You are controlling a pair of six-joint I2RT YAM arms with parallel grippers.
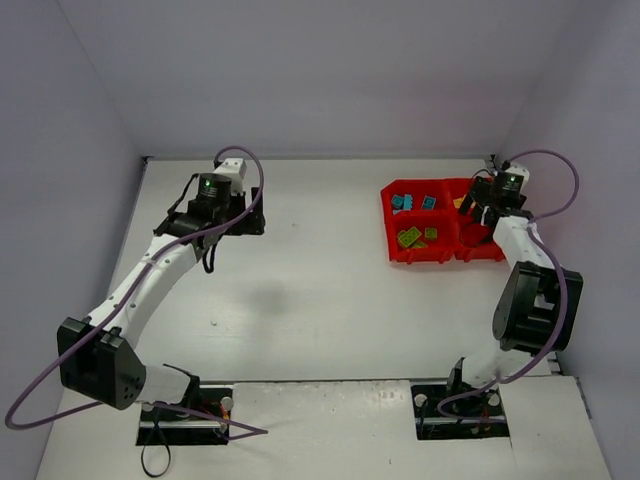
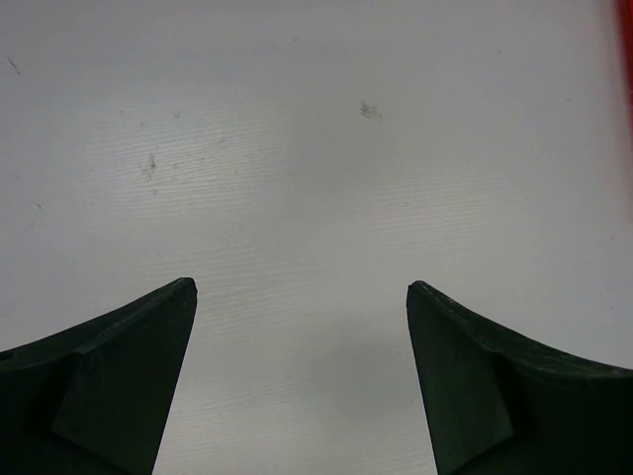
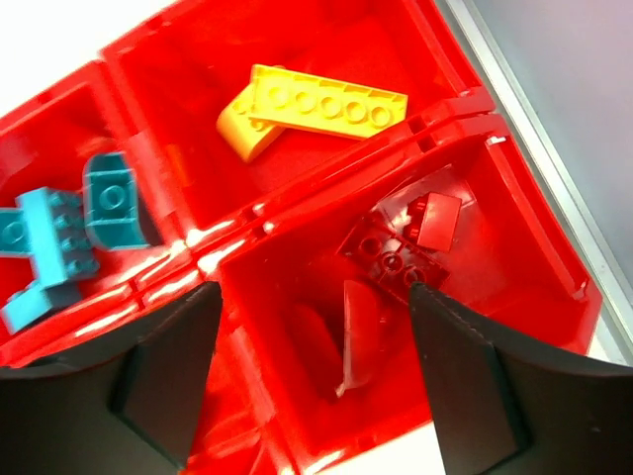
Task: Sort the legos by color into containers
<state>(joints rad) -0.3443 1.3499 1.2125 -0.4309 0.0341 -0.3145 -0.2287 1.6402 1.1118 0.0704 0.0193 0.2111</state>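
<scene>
The red tray (image 1: 392, 222) sits at the far right of the table. Cyan legos (image 1: 410, 202) lie in its far-left compartment and lime green legos (image 1: 412, 238) in its near-left one. In the right wrist view, yellow legos (image 3: 312, 104) lie in one compartment, cyan legos (image 3: 64, 242) in another, and red legos (image 3: 410, 237) in the compartment under the fingers. My right gripper (image 3: 315, 297) (image 1: 483, 208) hangs open and empty over the red legos' compartment. My left gripper (image 2: 302, 287) (image 1: 245, 222) is open and empty over bare table at the far left.
White walls enclose the table on three sides. The tray's red edge (image 2: 625, 59) just shows at the right of the left wrist view. A metal strip (image 3: 524, 119) runs along the table edge just right of the tray.
</scene>
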